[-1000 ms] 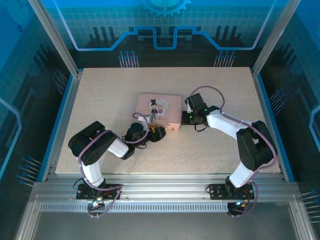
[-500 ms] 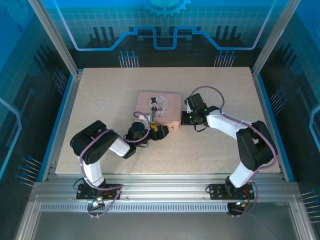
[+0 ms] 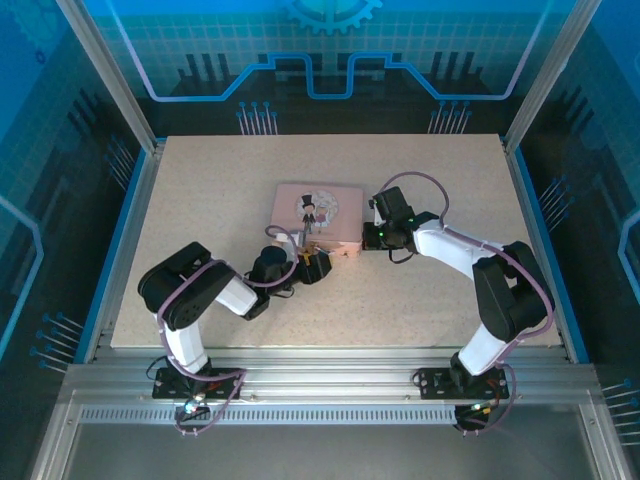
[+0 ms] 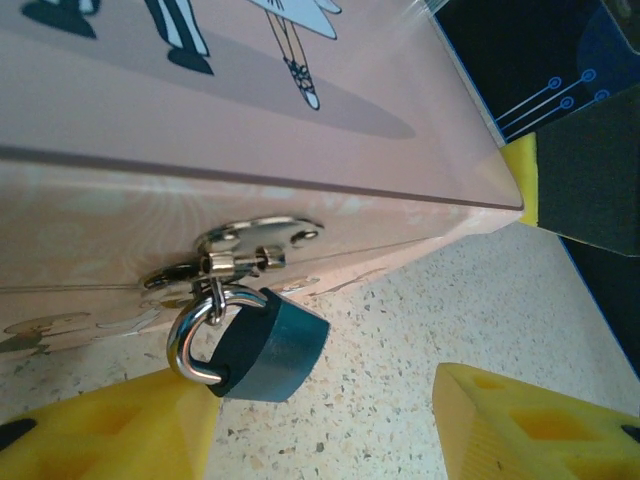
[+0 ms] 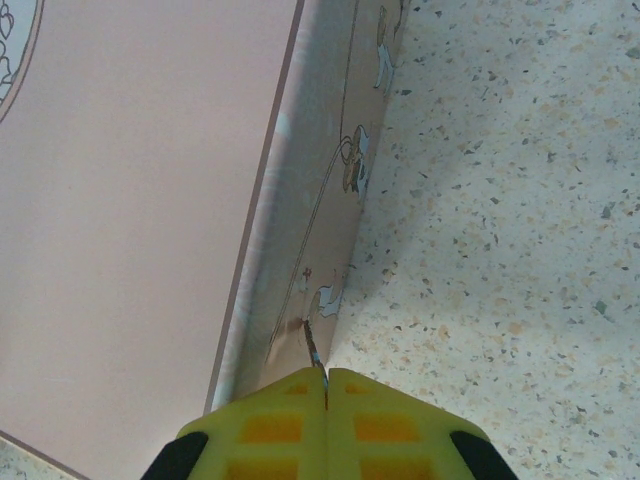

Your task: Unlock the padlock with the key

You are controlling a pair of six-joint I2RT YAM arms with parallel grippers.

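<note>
Two entries | left gripper [image 4: 325,425] spread beside padlock [image 4: 265,345] | right gripper [image 5: 327,385] pinching key [image 5: 311,345]

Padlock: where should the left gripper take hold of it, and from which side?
I'd grip the padlock by its blue-grey body, across the flat faces, coming in from its free bottom end. The shackle is threaded through the pink tin's hasp, so only the body hangs clear.
</note>
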